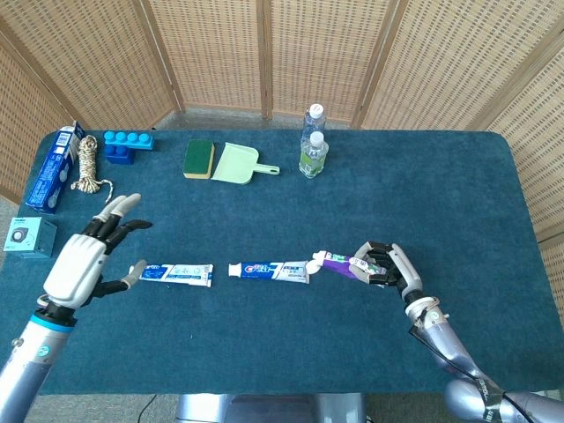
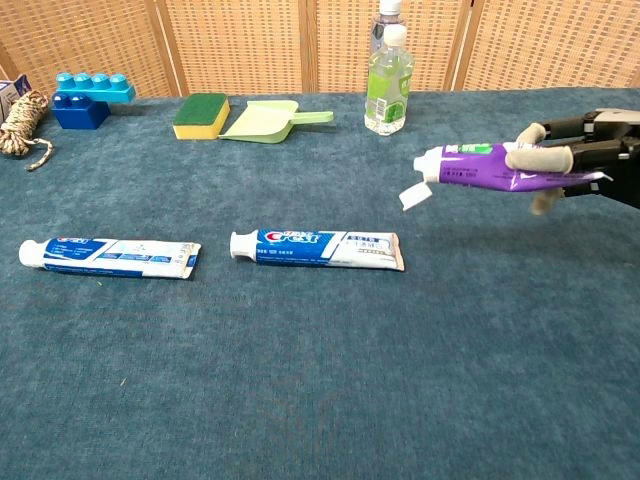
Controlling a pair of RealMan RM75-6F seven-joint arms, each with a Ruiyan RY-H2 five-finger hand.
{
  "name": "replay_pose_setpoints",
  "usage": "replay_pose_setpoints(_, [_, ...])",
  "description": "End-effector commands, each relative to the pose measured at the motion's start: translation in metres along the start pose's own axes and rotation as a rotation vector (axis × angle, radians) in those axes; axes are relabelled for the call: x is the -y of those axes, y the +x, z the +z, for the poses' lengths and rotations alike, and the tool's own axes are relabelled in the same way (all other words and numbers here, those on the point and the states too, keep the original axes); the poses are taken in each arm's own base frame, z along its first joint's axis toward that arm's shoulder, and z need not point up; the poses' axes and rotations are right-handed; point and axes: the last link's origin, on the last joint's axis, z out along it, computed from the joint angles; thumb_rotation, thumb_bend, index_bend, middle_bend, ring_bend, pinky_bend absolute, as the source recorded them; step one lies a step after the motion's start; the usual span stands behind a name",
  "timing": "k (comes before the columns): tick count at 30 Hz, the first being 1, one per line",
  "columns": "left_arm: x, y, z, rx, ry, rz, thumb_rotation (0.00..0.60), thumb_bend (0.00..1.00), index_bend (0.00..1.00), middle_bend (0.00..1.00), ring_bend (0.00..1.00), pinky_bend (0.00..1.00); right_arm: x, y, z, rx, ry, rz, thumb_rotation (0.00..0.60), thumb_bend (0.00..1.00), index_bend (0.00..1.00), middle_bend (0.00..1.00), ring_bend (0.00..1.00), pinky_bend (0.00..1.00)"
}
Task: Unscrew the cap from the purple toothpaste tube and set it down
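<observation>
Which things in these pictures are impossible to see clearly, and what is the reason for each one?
- Left hand: outside the chest view; only the head view shows it.
- Right hand: cut by the right edge of the chest view.
- White cap of the purple tube: too small in the head view; only the chest view shows that it hangs attached.
- Rear bottle: top cut by the chest view's upper edge.
- Blue box: print too small.

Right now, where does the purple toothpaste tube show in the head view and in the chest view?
Head view: the purple toothpaste tube lies right of centre, held by the right hand, just right of the middle toothpaste tube.
Chest view: the tube is at the right edge, raised above the table, cap flipped open.
Shared landmark: the green-tinted bottle at the back.
</observation>
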Motion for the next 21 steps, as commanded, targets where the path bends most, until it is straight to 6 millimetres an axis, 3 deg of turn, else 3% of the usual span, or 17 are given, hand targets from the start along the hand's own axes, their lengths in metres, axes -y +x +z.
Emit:
replay_pose_setpoints(1, [0.010,0.005,-0.009,-0.010,0.044,0.003,0.600,0.35,0.23,0.00,0.00,0.15,-0.004,0.001,0.005,0.002,0.003,-0.057,0.600,0.58,0.86,0.60,0.53,0.37])
replay_pose_setpoints(4, [0.025,0.009,-0.024,-0.025,0.121,-0.003,0.600,0.35,0.23,0.00,0.00,0.14,-0.015,0.006,0.008,-0.011,0.003,-0.154,0.600,0.55,0.73,0.50,0.37,0.15])
replay_pose_setpoints(6, [0.030,0.009,-0.029,-0.027,0.137,-0.006,0.600,0.35,0.23,0.00,0.00,0.14,-0.020,0.008,0.009,-0.028,0.012,-0.182,0.600,0.52,0.66,0.44,0.28,0.10])
replay_pose_setpoints(12, [0.038,0.008,-0.039,-0.036,0.172,-0.015,0.600,0.35,0.22,0.00,0.00,0.14,-0.024,0.016,0.006,-0.048,0.037,-0.243,0.600,0.33,0.50,0.30,0.12,0.06])
replay_pose_setpoints(21, [0.044,0.005,-0.047,-0.041,0.201,-0.021,0.600,0.35,0.22,0.00,0.00,0.13,-0.021,0.031,0.001,-0.119,0.090,-0.234,0.523,0.21,0.42,0.24,0.02,0.05])
